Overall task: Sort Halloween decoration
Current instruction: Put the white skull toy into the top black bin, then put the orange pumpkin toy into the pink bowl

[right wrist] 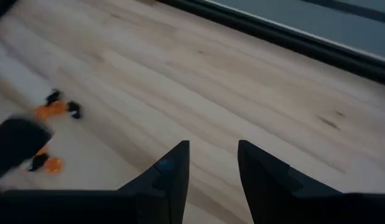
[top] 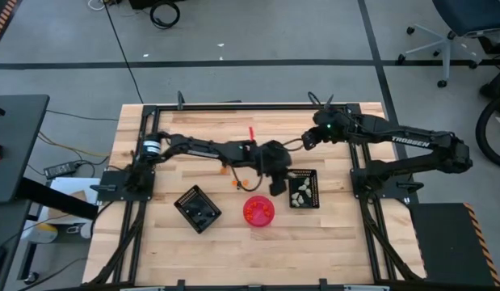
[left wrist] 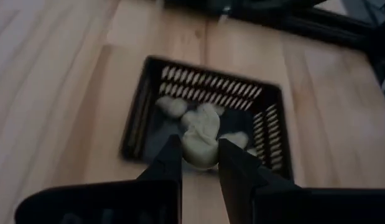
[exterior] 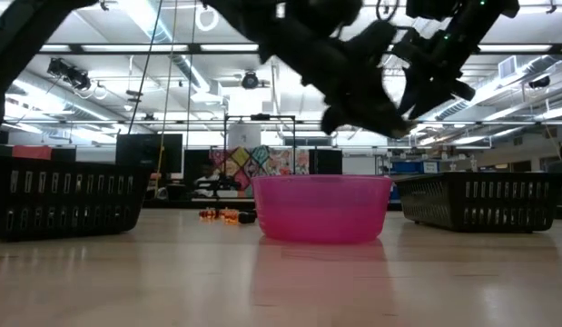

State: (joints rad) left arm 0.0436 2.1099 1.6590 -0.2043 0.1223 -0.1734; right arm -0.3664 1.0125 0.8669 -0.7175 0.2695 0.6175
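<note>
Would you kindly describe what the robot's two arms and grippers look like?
Both arms are dark and slender. The right arm bears white TROSSEN lettering and a green light near its wrist. The left arm has a silver ring near its base. The left gripper and right gripper each have two dark, wedge-shaped fingers.

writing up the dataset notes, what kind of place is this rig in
Probably a robotics lab or workshop: grey concrete floor with cables, a rolling office chair, ceiling strip lights and equipment racks behind the wooden table.

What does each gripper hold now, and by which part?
The left gripper pinches a pale whitish-green piece by its sides, near the tray. The right gripper holds nothing.
</note>
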